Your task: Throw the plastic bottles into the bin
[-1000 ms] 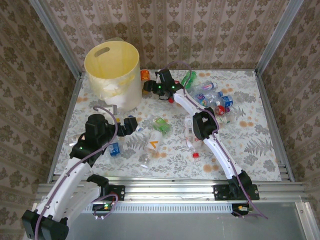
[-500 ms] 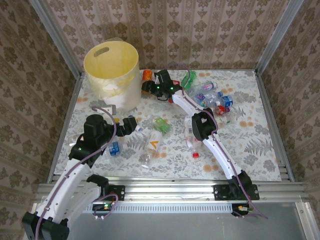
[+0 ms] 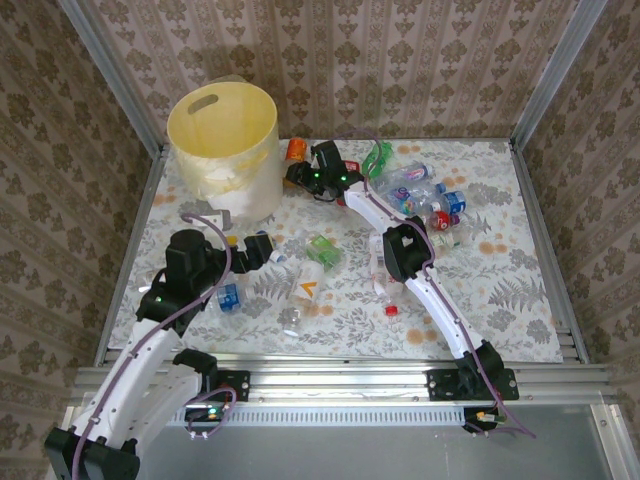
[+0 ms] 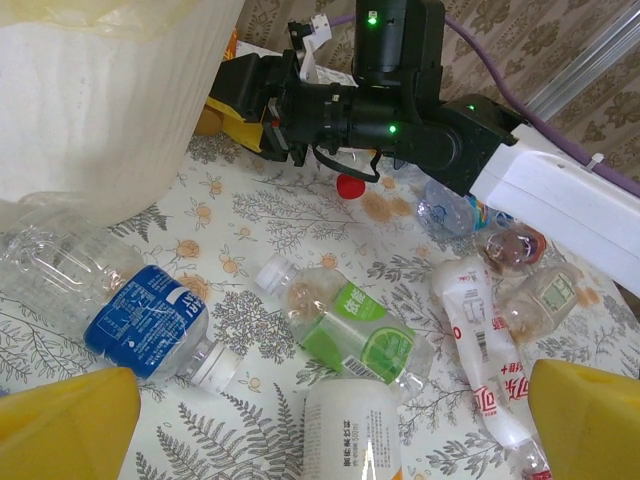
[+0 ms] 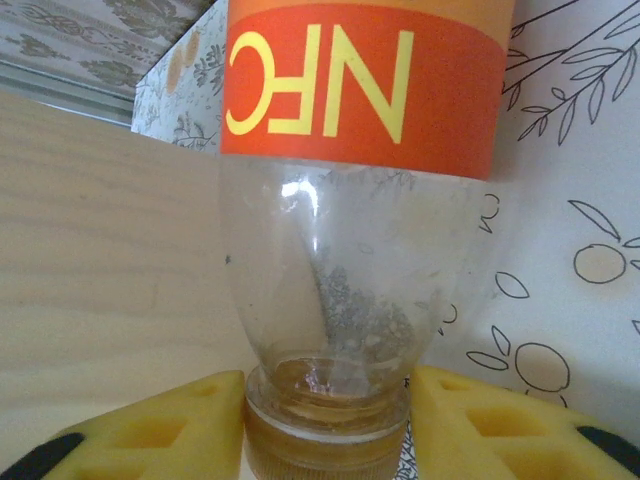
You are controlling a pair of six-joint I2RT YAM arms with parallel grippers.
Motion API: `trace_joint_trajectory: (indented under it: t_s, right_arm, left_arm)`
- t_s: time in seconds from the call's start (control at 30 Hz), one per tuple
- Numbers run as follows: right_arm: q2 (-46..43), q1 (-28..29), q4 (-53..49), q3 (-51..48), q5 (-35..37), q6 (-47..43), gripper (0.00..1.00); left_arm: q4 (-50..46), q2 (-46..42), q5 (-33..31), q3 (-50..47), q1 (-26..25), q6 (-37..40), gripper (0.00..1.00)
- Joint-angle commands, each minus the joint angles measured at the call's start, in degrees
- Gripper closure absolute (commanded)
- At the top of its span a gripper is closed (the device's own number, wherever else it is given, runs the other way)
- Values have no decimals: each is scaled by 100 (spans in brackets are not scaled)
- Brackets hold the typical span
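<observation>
My right gripper (image 3: 298, 172) (image 5: 325, 405) is shut on the neck of an orange-labelled clear bottle (image 5: 365, 150) (image 3: 295, 150), held right beside the wall of the pale yellow bin (image 3: 222, 140) (image 4: 100, 110). My left gripper (image 3: 262, 248) (image 4: 335, 430) hangs open above loose bottles lying on the table: a blue-labelled one (image 4: 140, 318), a green-labelled one (image 4: 370, 330), a white-labelled one (image 4: 350, 430) and a red-and-white one (image 4: 480, 340). Its yellow pads (image 4: 65, 425) touch none of them.
Several more bottles lie in a heap at the back right (image 3: 432, 198), with a green one (image 3: 378, 158) near the back edge. A red-capped bottle (image 3: 391, 310) lies near the right arm. The patterned walls close in the table (image 3: 500, 300).
The right gripper has closed further on the orange-labelled bottle beside the bin. The left arm has barely moved.
</observation>
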Motion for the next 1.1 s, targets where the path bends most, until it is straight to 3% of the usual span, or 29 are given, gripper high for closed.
trace_joint_trajectory:
  t_s: [0.0,0.23,0.47,0.87,0.97,1.07]
  right_arm:
    - [371,177,-584,-103,-76,323,59]
    - [49,217,-687,-605,-127,241,66]
    - [-918,233,-150,-2322,49,71,69]
    - [-2842,299,-171,-5180,603,-529,68]
    - [-3126,333,-275,-5499,643,-695,65]
    - [-3281,369,-533,-5582,847,-860,49]
  left_arm:
    - [-55,-74,135,-69,56,88,0]
    - [-109,-120,150,-50,65,106,0]
    - [-92,-118,168,-40,73,110,0]
    - [-156,-126,241,-20,73,105,0]
    - [-141,-118,259,-19,69,110,0]
    - [-162,-131,292,-6,65,77,0]
